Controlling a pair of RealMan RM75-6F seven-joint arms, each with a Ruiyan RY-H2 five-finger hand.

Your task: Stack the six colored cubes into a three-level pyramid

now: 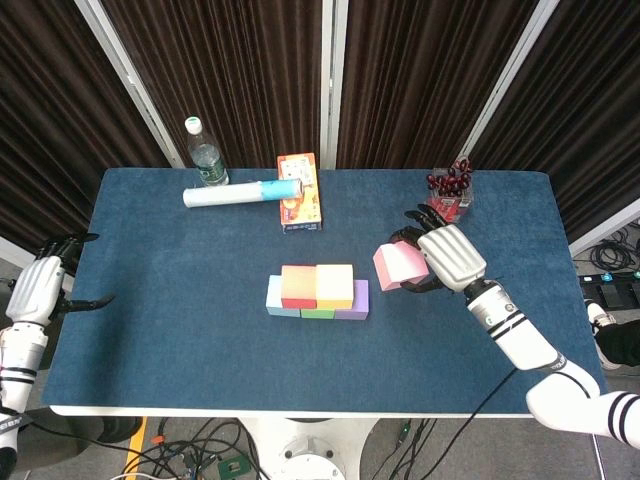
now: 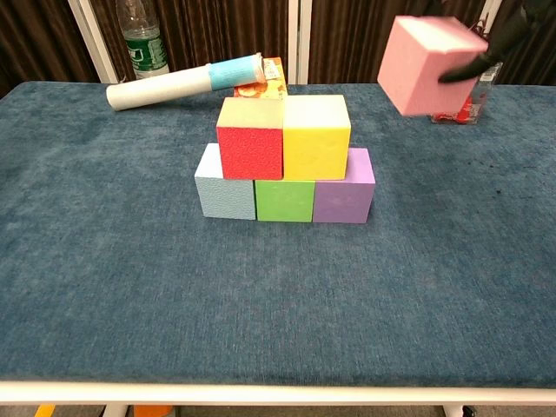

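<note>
The pink cube (image 2: pixel 432 64) hung in the air to the right of the stack, tilted, gripped by the right hand (image 1: pixel 447 256), whose dark fingers (image 2: pixel 473 62) wrapped its far and right faces. It sat well above the table (image 1: pixel 180 300) and off to the side of the two-level stack, touching no other block.

The likely trouble lay in the placement. The cube was held askew, so if it came down tilted onto the seam between the red cube (image 2: pixel 250 139) and the yellow cube (image 2: pixel 316 135), an edge could catch first and tip it off. A push sideways on landing could also shove those two middle blocks across the base row, since nothing pinned them. The fingers gripping the cube's sides might strike the yellow block before release, and most of the hand lay beyond the chest view's edge, which made the grip hard to judge.

Counted: six cubes in all. Three made the base, light blue cube (image 2: pixel 225 186), green cube (image 2: pixel 283 199) and purple cube (image 2: pixel 344 193), touching side by side; two sat on them; one was aloft.

Further back stood one water bottle (image 1: pixel 205 155), one rolled white tube (image 1: pixel 240 193) with a blue end, one orange box (image 1: pixel 299 191), and one clear container of red fruit (image 1: pixel 449 195).

The left hand (image 1: pixel 40 288) hovered off the table's left edge, fingers spread and holding nothing.
</note>
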